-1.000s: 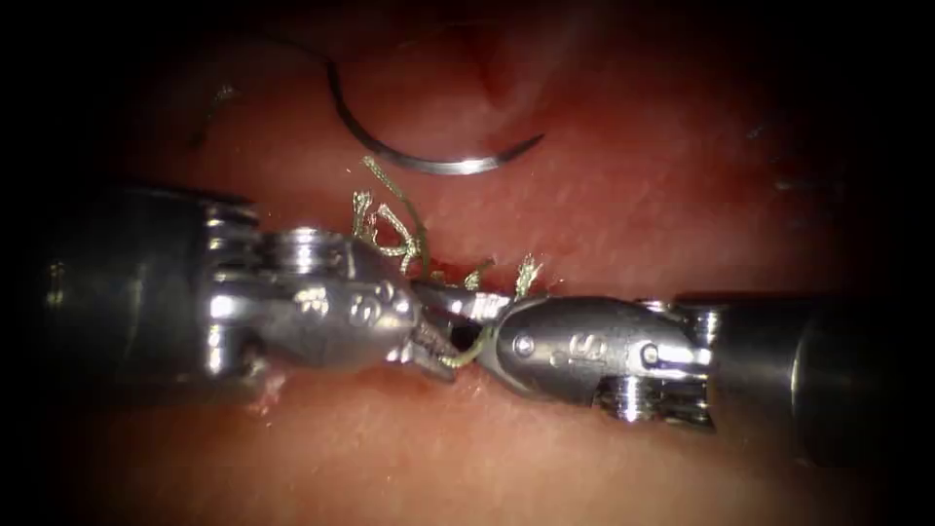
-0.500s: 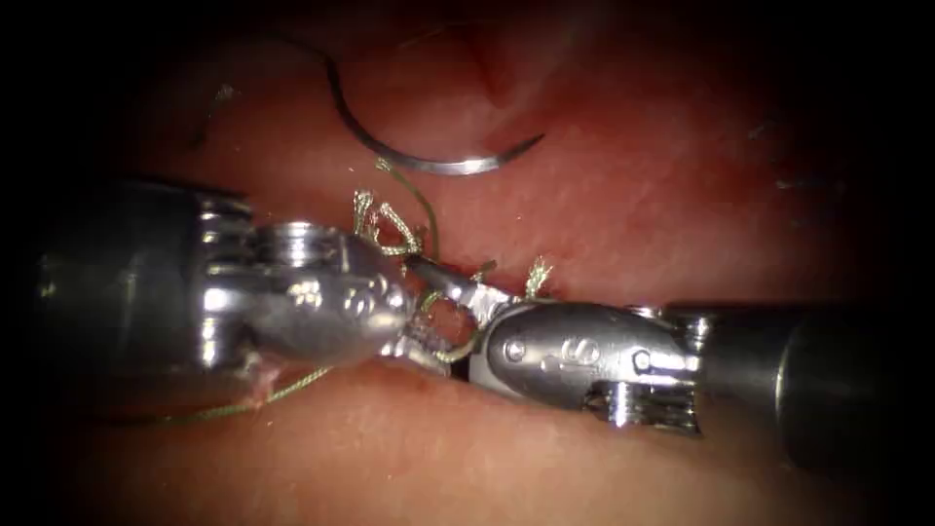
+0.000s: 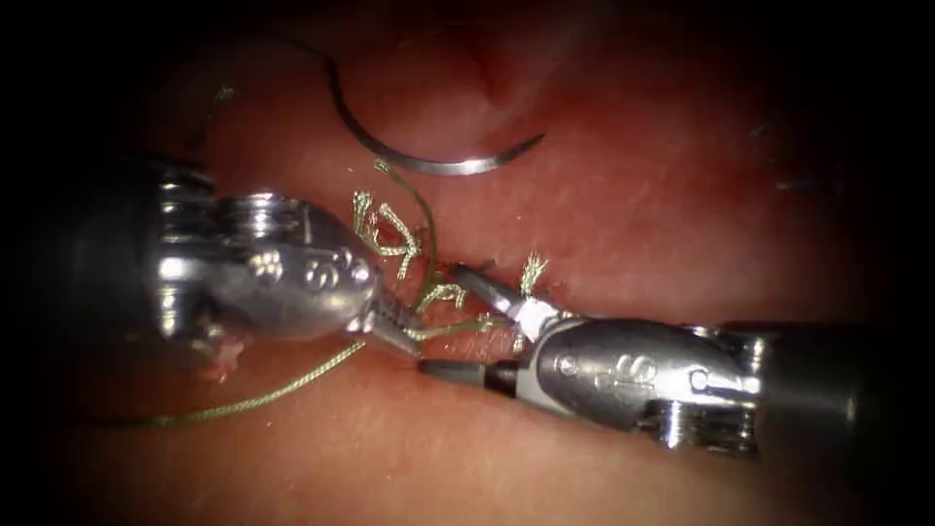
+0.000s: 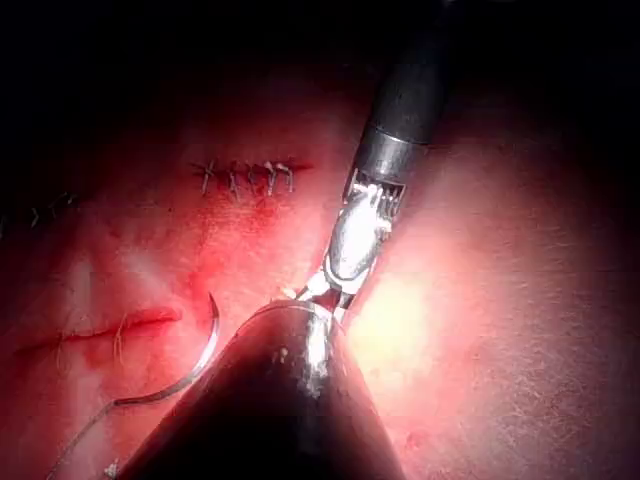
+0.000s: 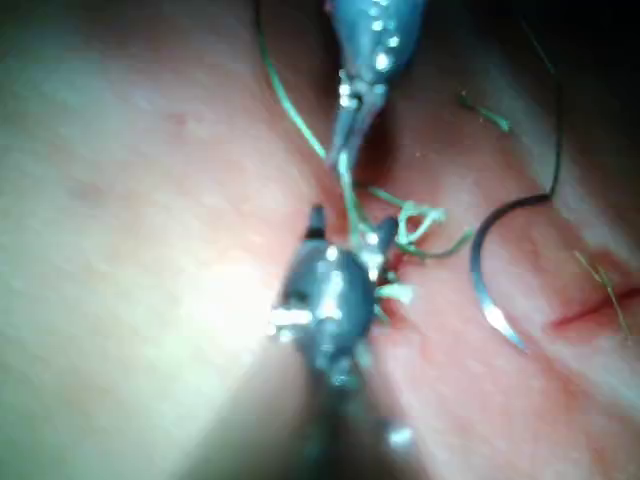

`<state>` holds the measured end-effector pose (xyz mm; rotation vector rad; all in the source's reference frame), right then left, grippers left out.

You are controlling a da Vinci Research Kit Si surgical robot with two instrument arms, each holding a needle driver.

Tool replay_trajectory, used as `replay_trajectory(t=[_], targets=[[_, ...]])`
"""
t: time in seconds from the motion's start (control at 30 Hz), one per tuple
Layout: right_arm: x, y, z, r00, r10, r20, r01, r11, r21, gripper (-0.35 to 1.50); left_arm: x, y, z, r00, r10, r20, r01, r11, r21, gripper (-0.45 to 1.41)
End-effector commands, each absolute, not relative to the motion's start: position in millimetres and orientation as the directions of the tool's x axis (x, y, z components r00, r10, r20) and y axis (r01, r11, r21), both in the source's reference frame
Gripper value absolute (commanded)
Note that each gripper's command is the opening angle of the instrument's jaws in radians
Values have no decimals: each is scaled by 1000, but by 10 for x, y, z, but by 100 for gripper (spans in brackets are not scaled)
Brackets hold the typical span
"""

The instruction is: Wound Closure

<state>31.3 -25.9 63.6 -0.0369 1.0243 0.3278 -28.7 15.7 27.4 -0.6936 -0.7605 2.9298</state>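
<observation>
The needle [image 3: 429,156] lies loose on the tissue [image 3: 662,195] toward 12 o'clock in the endoscope view, held by neither tool and not driven into the tissue; its curve sags like a shallow bowl with the pointed end toward 3 o'clock, and it sits well apart from both tools. In the left wrist view the needle [image 4: 200,350] rests flat beside a short red cut [image 4: 120,325], and in the right wrist view the needle [image 5: 490,270] lies just past the knotted thread. The left tool [image 3: 394,326] comes in from 9 o'clock, and its fingers are clamped together on the thread [image 3: 282,390], which runs from the tips out toward 8 o'clock as a long pale green strand across the tissue. A second stretch of thread passes from the left tool's tips toward 3 o'clock into the tangle of knots and cut ends of thread [image 3: 390,229] over the cut. The right tool [image 3: 458,321] enters from 3 o'clock with its fingers spread wide apart, one pointing toward 10 o'clock near the knots, the other toward 9 o'clock low against the tissue; the taut thread lies between them, and they hold nothing. The tips of the two tools are just beside each other. In the left wrist view a row of finished stitches [image 4: 245,178] sits farther along the tissue, at about 11 o'clock from the right tool [image 4: 318,288].
</observation>
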Motion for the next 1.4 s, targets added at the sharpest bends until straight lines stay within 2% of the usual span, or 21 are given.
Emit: replay_trajectory(t=[0.03,0.47,0.7,0.73,0.83,0.87,0.93,1.4], targets=[[321,-260,641,475,251,-843,-287,950,121,148,-293,158,280,-899,144,-413,74,-881,-468,-45],[346,-257,655,490,253,-834,-300,947,111,148,-305,149,280,-901,149,-407,63,-884,-464,-45],[357,-256,661,487,258,-835,-301,946,117,140,-305,148,279,-902,148,-405,63,-884,-464,-45],[358,-257,662,486,245,-839,-287,951,112,135,-305,148,278,-902,148,-405,63,-884,-464,-45],[357,-258,663,492,184,-851,-244,967,68,89,-306,147,277,-902,149,-404,62,-884,-464,-45],[357,-259,664,497,165,-852,-234,971,52,56,-306,147,277,-902,149,-404,62,-884,-464,-45],[355,-260,666,498,139,-856,-196,980,44,-35,-306,146,276,-902,150,-404,62,-883,-465,-45],[347,-260,659,505,110,-856,-143,989,43,-35,-307,145,274,-902,150,-404,61,-883,-465,-45]])
